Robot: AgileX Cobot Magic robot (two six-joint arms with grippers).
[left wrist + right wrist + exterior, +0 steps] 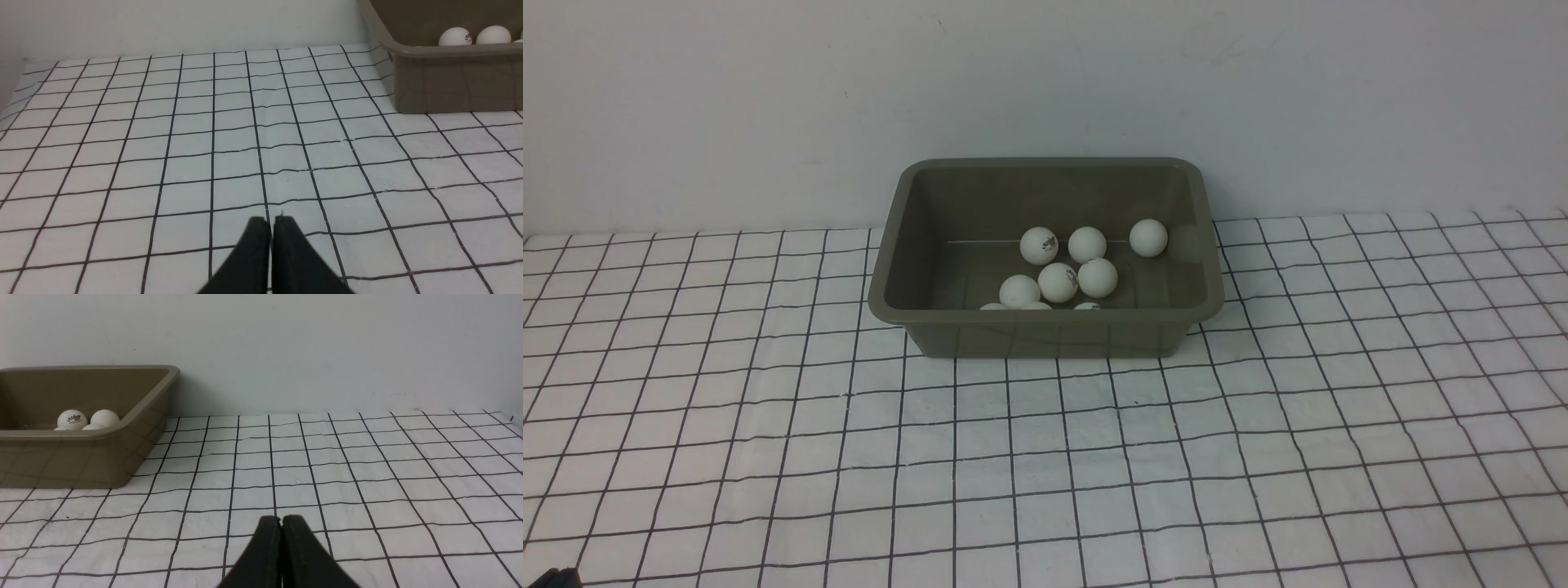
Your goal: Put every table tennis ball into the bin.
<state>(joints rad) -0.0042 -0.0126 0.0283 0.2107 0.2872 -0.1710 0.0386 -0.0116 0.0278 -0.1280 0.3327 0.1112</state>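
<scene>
We see the bin (pixel 1045 327) standing at the far edge of the tabletop (pixel 1045 474), against the pale wall (pixel 768 98) and about midway between the left and right edges. The tabletop is covered with a white cloth marked in a black grid. The bin is an olive-brown rectangular tub, upright, with its long side facing us.

All the balls we can find lie inside the bin. In the front view we count a cluster (pixel 1058 273) on the bin floor: five lie close together near the middle, one ball (pixel 1148 238) sits a little apart toward the bin's right wall, and the tops of about three more peek over the near rim, mostly hidden by it. Some carry a small dark logo. We see no ball on the cloth in any view.

From the left wrist view, our left hand (pixel 272 222) hovers over bare cloth with its two dark fingers pressed together and nothing between them; a corner of the bin shows well apart from it. From the right wrist view, our right hand (pixel 281 521) is likewise closed tight on nothing, over the cloth, with the bin off to its side.
</scene>
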